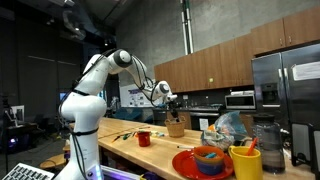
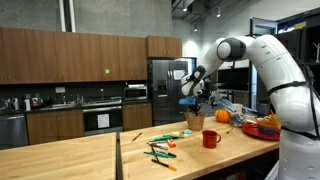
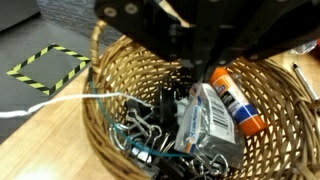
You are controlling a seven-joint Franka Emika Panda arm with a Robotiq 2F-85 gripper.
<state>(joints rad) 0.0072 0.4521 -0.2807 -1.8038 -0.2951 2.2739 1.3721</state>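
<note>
My gripper (image 3: 195, 68) comes in from the top of the wrist view and hangs just above a round wicker basket (image 3: 100, 60). Its dark fingers converge and look shut; I cannot make out anything between them. Inside the basket lie an orange-capped glue stick (image 3: 235, 102), a silvery striped pack (image 3: 205, 122) and several black binder clips (image 3: 145, 125). In both exterior views the gripper (image 1: 172, 103) (image 2: 193, 103) is directly over the basket (image 1: 176, 128) (image 2: 194, 122) on the wooden counter.
A red mug (image 1: 144, 138) (image 2: 210, 139) and loose pens (image 1: 122, 134) (image 2: 162, 150) lie on the counter. A red plate with a bowl (image 1: 205, 160) and a yellow cup (image 1: 245, 162) stand nearby. Yellow-black tape (image 3: 45, 68) and a white cable (image 3: 50, 103) are beside the basket.
</note>
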